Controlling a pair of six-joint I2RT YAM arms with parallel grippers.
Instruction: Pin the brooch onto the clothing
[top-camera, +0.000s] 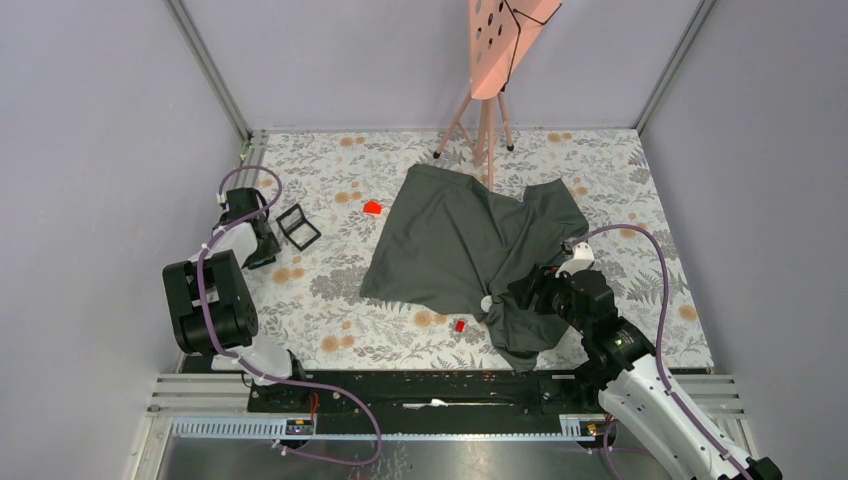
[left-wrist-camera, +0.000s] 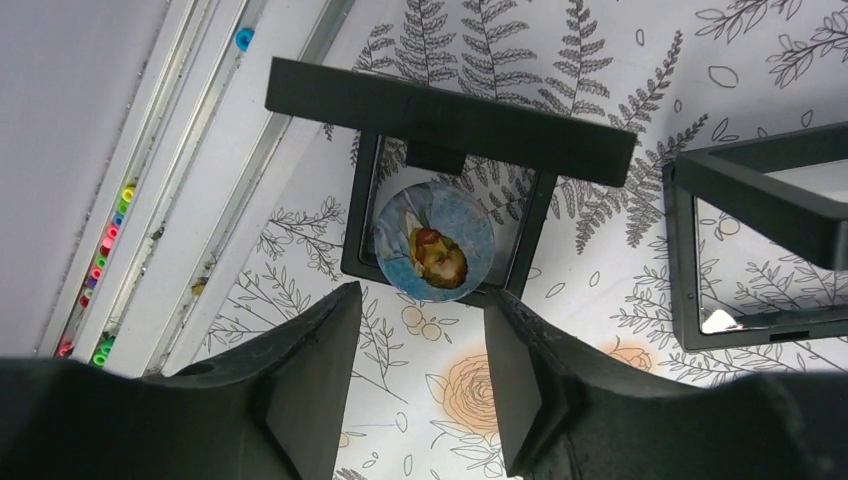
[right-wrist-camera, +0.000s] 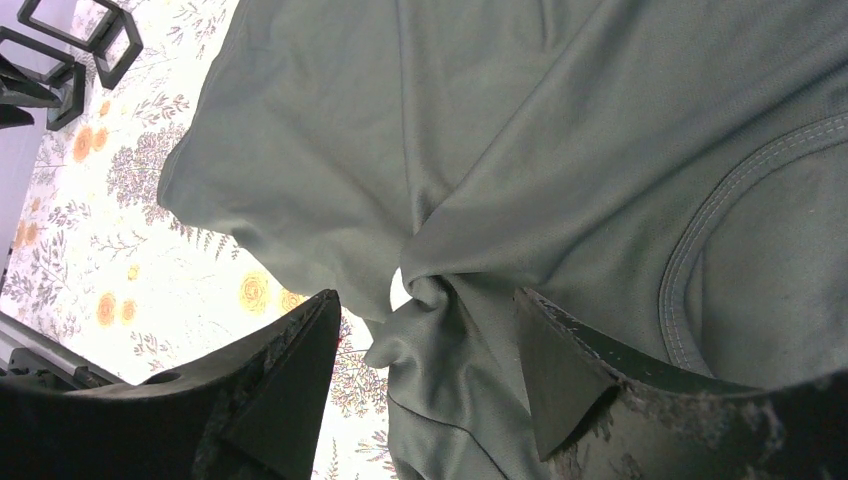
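Hanging low over the flowered table, the left gripper has its jaws about half open and grasps nothing; its pads touch neither the brooch nor its holder. The brooch, a round disc with a painted portrait, lies at twelve o'clock from the fingertips, just beyond them, and sits on a small black frame. Being round, it has no long axis; the top bar of the frame runs roughly from nine to three o'clock, across the line of approach. A second frame stands near, at two o'clock. I judge that the coming move is a short advance forward, so that the jaws come on both sides of the disc. The left arm is clearly the nearer one to the brooch. The T-shirt lies in the middle of the table, at three o'clock from this gripper and well apart. At its five o'clock edge the right gripper is released too, jaws wide on either side of a twisted bunch of fabric, not pinching it as far as I can see.
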